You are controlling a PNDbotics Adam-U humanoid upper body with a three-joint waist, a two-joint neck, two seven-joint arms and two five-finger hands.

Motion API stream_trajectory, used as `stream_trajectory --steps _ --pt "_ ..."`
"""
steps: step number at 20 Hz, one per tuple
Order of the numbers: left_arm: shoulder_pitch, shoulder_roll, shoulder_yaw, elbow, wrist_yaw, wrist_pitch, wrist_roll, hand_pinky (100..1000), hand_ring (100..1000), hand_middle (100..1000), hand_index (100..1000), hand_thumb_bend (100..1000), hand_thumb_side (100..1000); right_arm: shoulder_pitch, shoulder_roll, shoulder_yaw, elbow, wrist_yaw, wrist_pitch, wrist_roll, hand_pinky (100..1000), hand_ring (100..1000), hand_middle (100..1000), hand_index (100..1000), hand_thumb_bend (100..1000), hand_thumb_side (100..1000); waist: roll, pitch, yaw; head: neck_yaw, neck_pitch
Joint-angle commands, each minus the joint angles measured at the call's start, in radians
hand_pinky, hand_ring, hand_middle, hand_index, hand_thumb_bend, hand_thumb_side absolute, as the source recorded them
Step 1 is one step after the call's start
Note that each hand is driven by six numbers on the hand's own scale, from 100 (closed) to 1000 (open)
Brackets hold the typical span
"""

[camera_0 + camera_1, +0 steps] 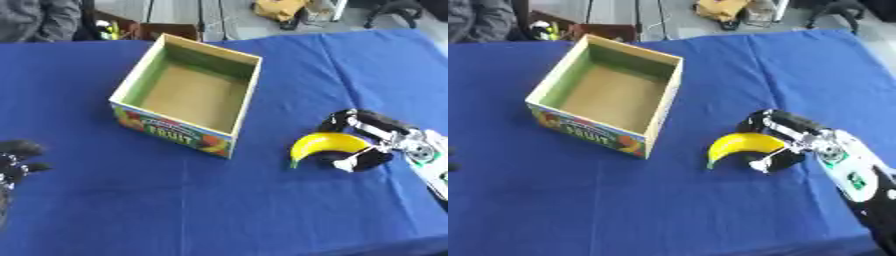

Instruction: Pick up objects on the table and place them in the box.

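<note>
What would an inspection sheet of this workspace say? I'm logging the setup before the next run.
Surface: table under a blue cloth, wrinkled.
Job's things: open cardboard fruit box, nothing seen inside; yellow banana on the cloth to its right.
Clutter: nothing seen on the table.
Hands: right hand curled round the banana; left hand idle at the left edge, fingers not readable.
Cables: nothing seen.
Surroundings: floor beyond the table with a yellow bundle and a person's sleeve at the far left.
</note>
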Motion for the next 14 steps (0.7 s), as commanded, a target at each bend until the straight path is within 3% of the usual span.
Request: stream_trajectory --steps 1,14 --pt "-0.010 0.016 -0.003 -0.011 0.000 -0.002 -0.004 662 740 633 696 263 1000 -0.012 -0.018 -0.004 0.000 0.010 -0.005 0.001 703 721 677 788 331 222 0.000 -0.010 0.002 -0.003 0.000" --pt "-0.011 0.016 -0.004 -0.011 0.000 -0.003 -0.006 662 740 633 696 261 1000 -0.012 -0.018 -0.003 0.000 0.021 -0.004 0.000 645 571 556 684 285 197 0.000 -0.010 0.003 -0.003 0.001"
